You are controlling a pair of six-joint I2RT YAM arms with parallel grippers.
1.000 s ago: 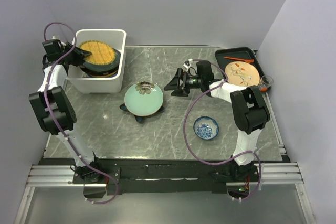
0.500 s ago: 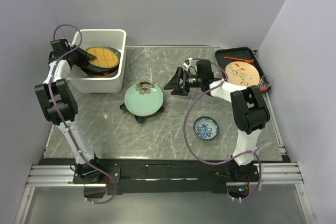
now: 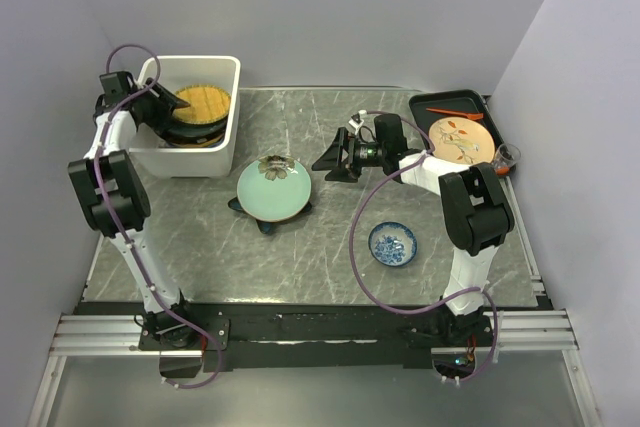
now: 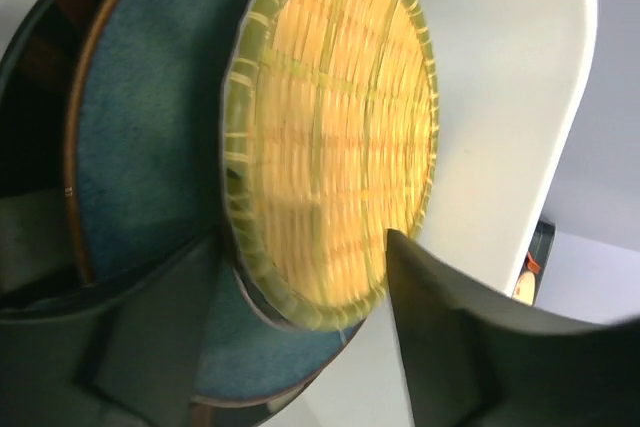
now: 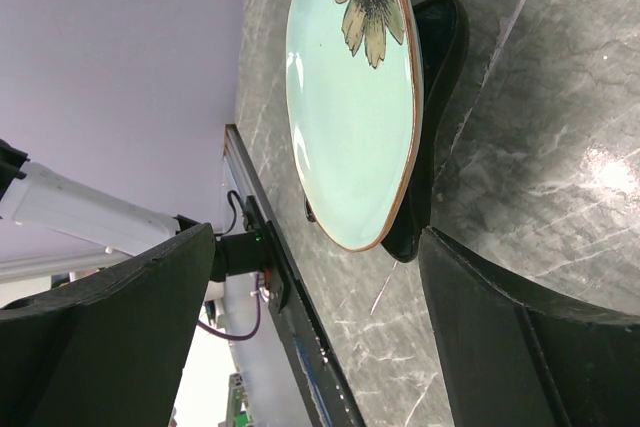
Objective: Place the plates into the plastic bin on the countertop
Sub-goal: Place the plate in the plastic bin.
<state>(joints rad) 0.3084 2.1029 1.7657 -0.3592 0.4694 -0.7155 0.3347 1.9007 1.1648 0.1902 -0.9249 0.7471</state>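
Observation:
The white plastic bin (image 3: 185,159) stands at the back left of the grey countertop (image 3: 320,247). In it a yellow woven plate (image 3: 205,100) lies on a stack. The left wrist view shows this yellow plate (image 4: 330,127) on a grey-blue plate (image 4: 140,177), against the bin wall (image 4: 500,97). My left gripper (image 3: 170,102) is open with its fingers either side of the yellow plate's lower rim in the left wrist view (image 4: 300,347). A pale green floral plate (image 3: 272,187) rests on a dark teal star-shaped plate (image 3: 268,226). My right gripper (image 3: 328,162) is open and empty just right of them.
A small blue-and-white dish (image 3: 393,243) sits at the front right. A tan plate with orange marks (image 3: 461,139) lies on a black tray (image 3: 445,103) at the back right, with a small glass (image 3: 507,156) beside it. Purple walls close in both sides.
My left gripper has swung from the bin's left rim further into the bin, and the yellow woven plate has shifted right and settled on the stack. The right arm has not moved.

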